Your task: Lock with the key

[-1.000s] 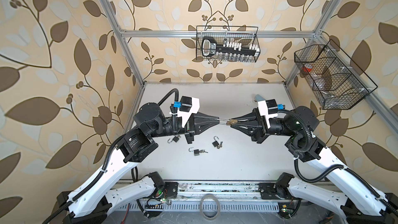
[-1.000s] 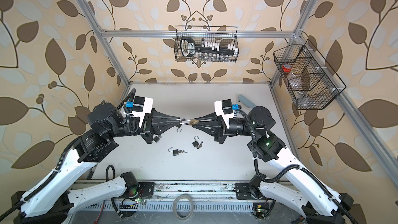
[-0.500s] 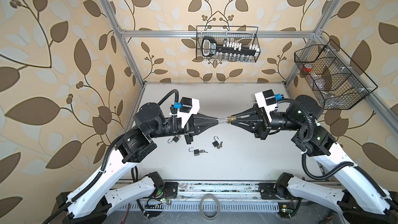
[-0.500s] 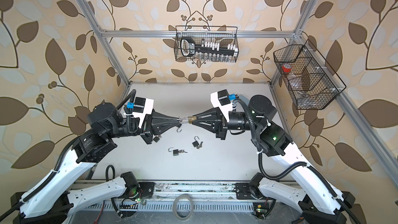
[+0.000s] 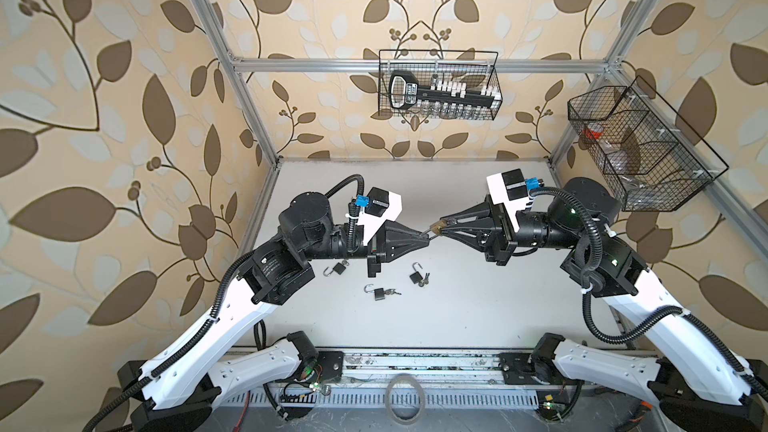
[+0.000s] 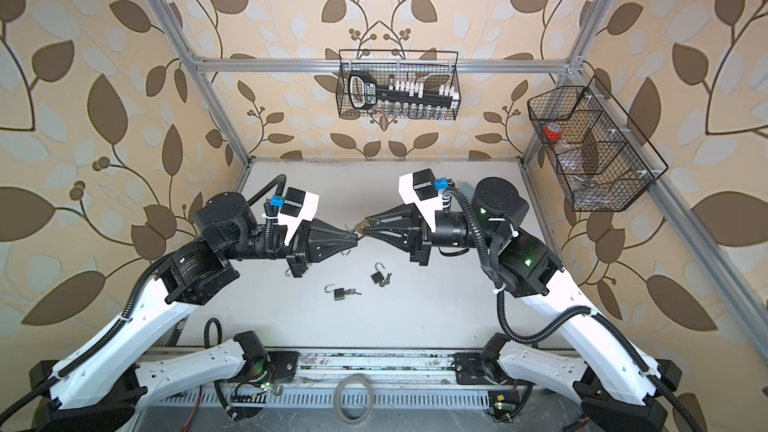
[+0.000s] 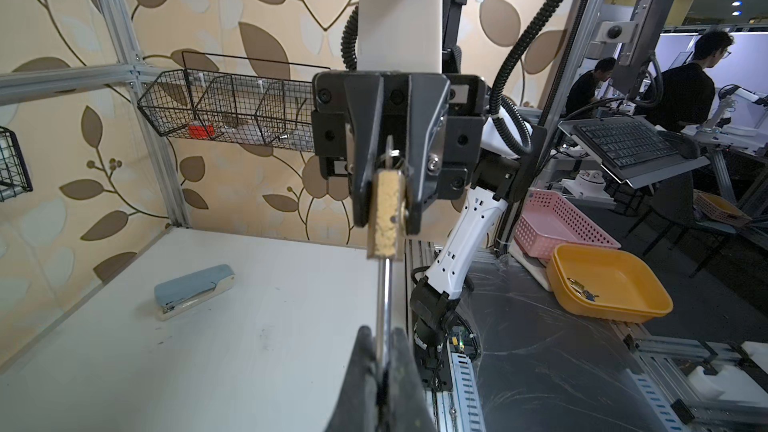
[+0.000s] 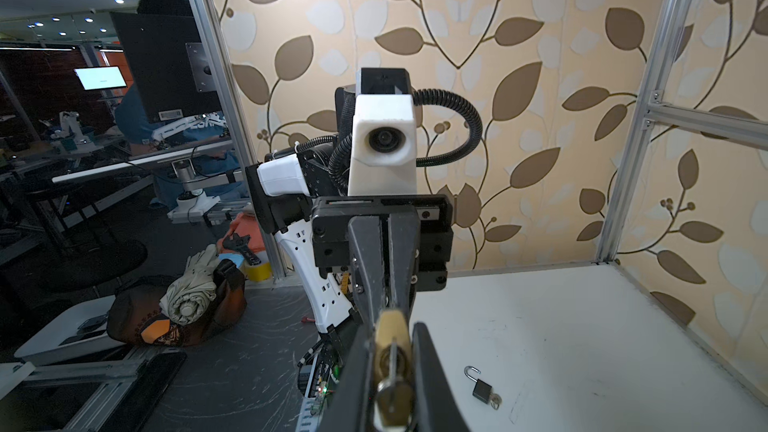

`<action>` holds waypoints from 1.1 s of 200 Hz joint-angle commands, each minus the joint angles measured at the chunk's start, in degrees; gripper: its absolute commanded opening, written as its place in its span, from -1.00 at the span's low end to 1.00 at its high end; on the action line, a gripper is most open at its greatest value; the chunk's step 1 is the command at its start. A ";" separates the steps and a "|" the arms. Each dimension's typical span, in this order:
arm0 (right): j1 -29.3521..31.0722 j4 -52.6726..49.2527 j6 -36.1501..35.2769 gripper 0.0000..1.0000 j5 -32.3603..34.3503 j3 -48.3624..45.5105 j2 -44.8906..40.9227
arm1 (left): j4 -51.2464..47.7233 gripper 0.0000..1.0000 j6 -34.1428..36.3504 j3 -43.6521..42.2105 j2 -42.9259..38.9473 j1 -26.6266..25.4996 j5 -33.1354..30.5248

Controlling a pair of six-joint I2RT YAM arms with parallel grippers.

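A brass padlock (image 5: 437, 226) (image 6: 362, 226) hangs in mid-air above the table's middle, between both grippers. My right gripper (image 8: 392, 330) (image 5: 443, 228) is shut on the padlock's brass body (image 8: 392, 336). A silver key (image 8: 390, 396) sits in its keyhole, between the fingers, toward the palm. In the left wrist view the padlock body (image 7: 386, 218) juts out of the right gripper, and its steel shackle (image 7: 384, 292) runs into my left gripper (image 7: 382, 332) (image 5: 426, 236), which is shut on it. How far the shackle is seated in the body cannot be made out.
Three small black padlocks (image 5: 338, 270) (image 5: 379, 292) (image 5: 417, 278) with open shackles lie on the white table (image 5: 478, 309) below the grippers. A blue stapler (image 7: 193, 290) lies at the back right. Wire baskets (image 5: 438, 91) (image 5: 636, 147) hang on the back and right walls.
My right arm has risen and its wrist has rolled, with the padlock still in its grip. The meeting point has shifted slightly left and back. The left arm has shifted right and its fingertips have dropped slightly.
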 commanded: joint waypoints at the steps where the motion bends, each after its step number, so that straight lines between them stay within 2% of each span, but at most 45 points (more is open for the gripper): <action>1: -1.73 1.82 -4.68 -1.00 3.95 -2.09 -0.28 | -3.76 -1.00 -0.87 -0.82 0.62 -1.87 1.23; 45: -2.47 -1.63 -6.98 -1.00 2.54 -2.85 -0.57 | -4.03 -1.00 -0.91 1.14 0.49 -1.84 1.57; 83: -2.47 -7.90 -12.82 -1.00 2.43 -1.87 -1.44 | -6.97 -1.00 0.88 3.40 -1.24 -1.79 0.54; 93: -4.38 -8.99 -13.62 -1.00 1.81 -1.76 -2.04 | -8.36 -1.00 1.73 4.08 -1.81 -1.79 0.27; 147: -7.82 -8.31 -12.89 -1.00 -3.73 -1.22 -4.16 | -12.28 -1.00 3.59 5.10 -2.94 -1.79 1.89; 220: -7.78 -9.39 -15.75 -1.00 -4.59 -2.61 -2.89 | -17.40 -1.00 5.62 9.62 -0.61 -1.87 4.52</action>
